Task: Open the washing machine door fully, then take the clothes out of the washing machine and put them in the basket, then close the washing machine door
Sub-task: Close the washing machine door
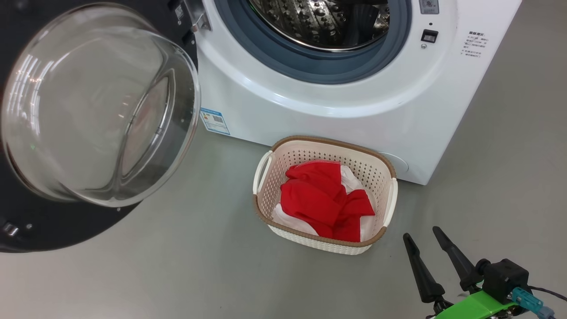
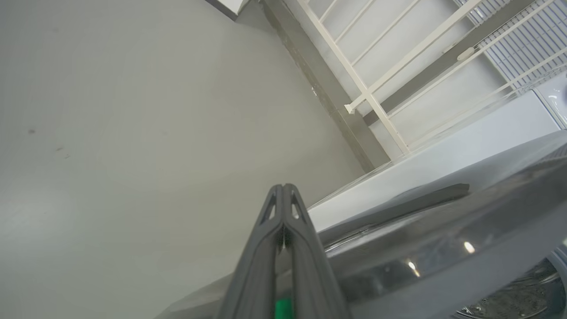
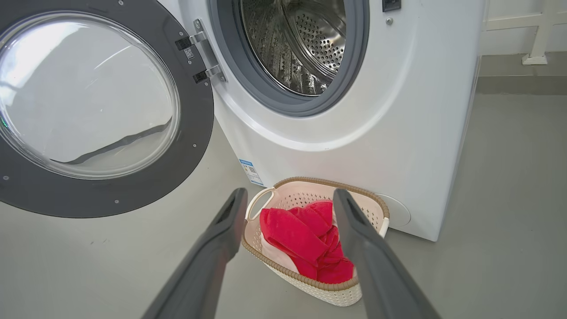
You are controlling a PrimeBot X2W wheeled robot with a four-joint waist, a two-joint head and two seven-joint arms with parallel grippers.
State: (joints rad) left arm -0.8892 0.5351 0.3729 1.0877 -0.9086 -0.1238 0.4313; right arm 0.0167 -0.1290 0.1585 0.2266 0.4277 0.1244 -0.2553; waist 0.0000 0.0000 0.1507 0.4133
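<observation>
Red fabric clothes with white panels (image 1: 325,199) lie bunched inside the small cream-white perforated plastic basket with a brown woven-look rim (image 1: 310,141), low in the middle of the head view. The basket stands on the smooth grey floor (image 1: 199,274), just in front of the big white front-loading washing machine (image 1: 354,115) that fills the upper middle and right of the frame.

At the top of the frame, the machine's grey rubber seal (image 1: 310,66) rings the perforated steel drum (image 1: 319,22); the part of the drum that shows holds no fabric. A small blue-edged paper label (image 1: 215,120) sits on the machine's front, left of the basket.

The large round door with a black rim and bulging clear glass bowl (image 1: 97,110) is swung wide open at the left of the frame, hinged at the machine's left edge.

The right gripper (image 1: 421,233) hangs at the lower right of the head view, apart from the basket, its two dark fingers spread wide and holding nothing. In the right wrist view the basket and clothes show between those fingers.

In the left wrist view the left gripper (image 2: 282,190) rises from the bottom middle, its fingers pressed together and empty, over bare floor. A glossy dark curved surface lies just right of it; whether they touch cannot be told. A white railing (image 2: 376,110) crosses the upper right.
</observation>
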